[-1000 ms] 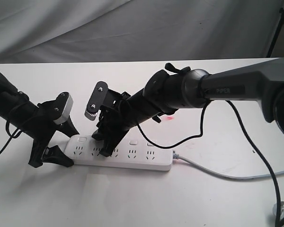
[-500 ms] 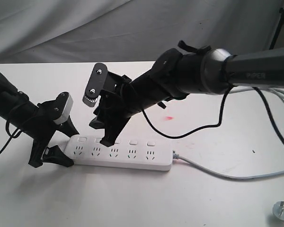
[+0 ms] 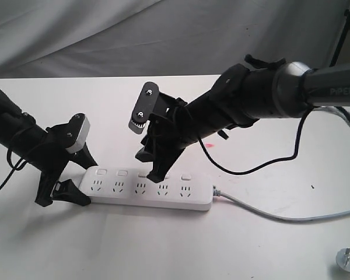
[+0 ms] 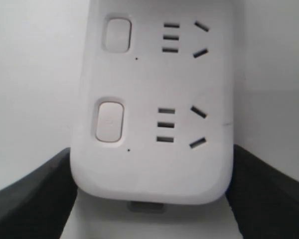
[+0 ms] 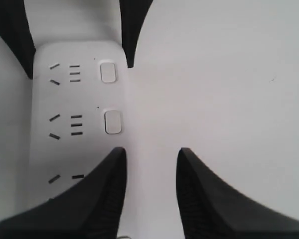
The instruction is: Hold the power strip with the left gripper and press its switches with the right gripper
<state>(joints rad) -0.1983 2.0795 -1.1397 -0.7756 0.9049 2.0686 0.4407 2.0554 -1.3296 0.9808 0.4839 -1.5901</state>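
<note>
right claw (image 3: 150,168) further right, strip (image 3: 146,196) crosswise

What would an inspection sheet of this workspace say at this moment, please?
Surface: white table, one small pink mark.
Job's things: power strip lying flat, switches in one row.
Clutter: loose plug near the table's edge.
End effectors: left end effector clamps the strip's end; right end effector open, one fingertip at the switch row.
Cables: grey cord leaves the strip; black cable hangs off the right arm.
Surroundings: grey cloth backdrop.
</note>
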